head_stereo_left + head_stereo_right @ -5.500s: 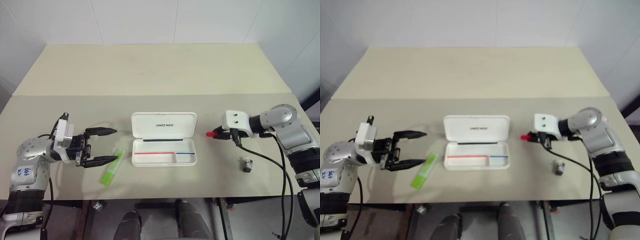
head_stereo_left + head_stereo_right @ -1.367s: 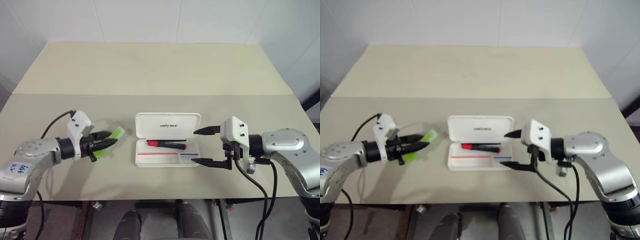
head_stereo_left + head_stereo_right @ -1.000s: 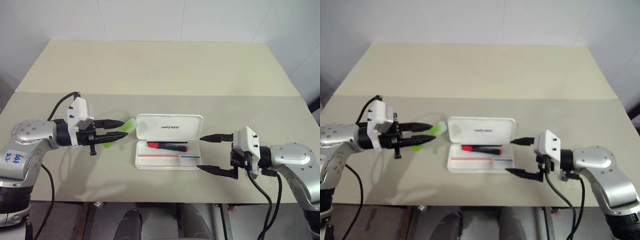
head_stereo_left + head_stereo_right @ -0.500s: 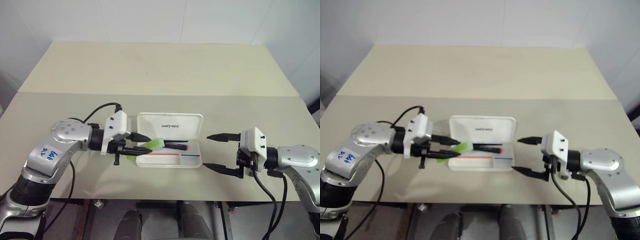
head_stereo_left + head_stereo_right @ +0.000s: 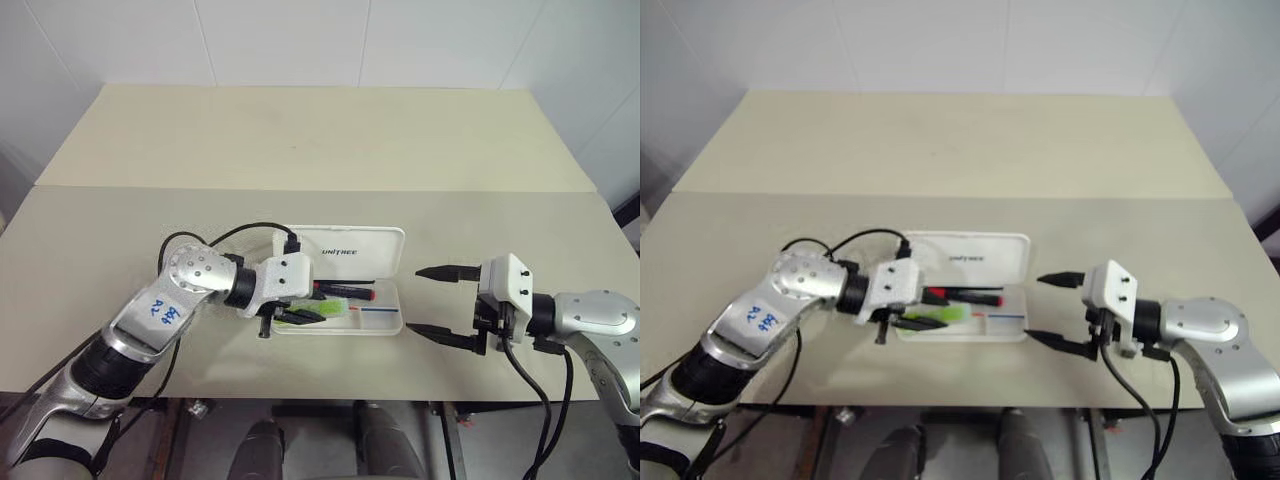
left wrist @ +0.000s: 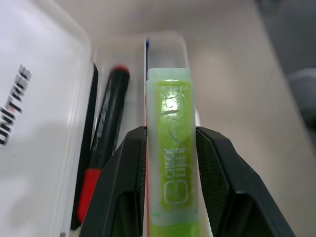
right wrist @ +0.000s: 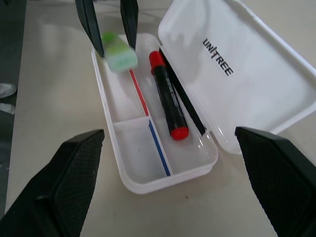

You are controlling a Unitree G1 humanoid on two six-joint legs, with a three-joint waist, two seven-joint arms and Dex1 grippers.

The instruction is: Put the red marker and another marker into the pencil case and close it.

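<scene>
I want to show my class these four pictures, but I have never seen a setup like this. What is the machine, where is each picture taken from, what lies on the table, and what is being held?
This is a humanoid robot with two arms, each ending in a gripper of two black fingers. Two pictures come from cameras in its head, looking down over a beige table. The other two come from cameras on its wrists, looking along each gripper's fingers.

On the table lies a white pencil case, its lid open. The red marker with a black body already lies inside.

The left gripper is shut on a lime-green marker and holds it over the case's tray. The right gripper stands open beside the case, holding nothing.

A small dark object sits by the right arm, too hidden to identify.
</scene>
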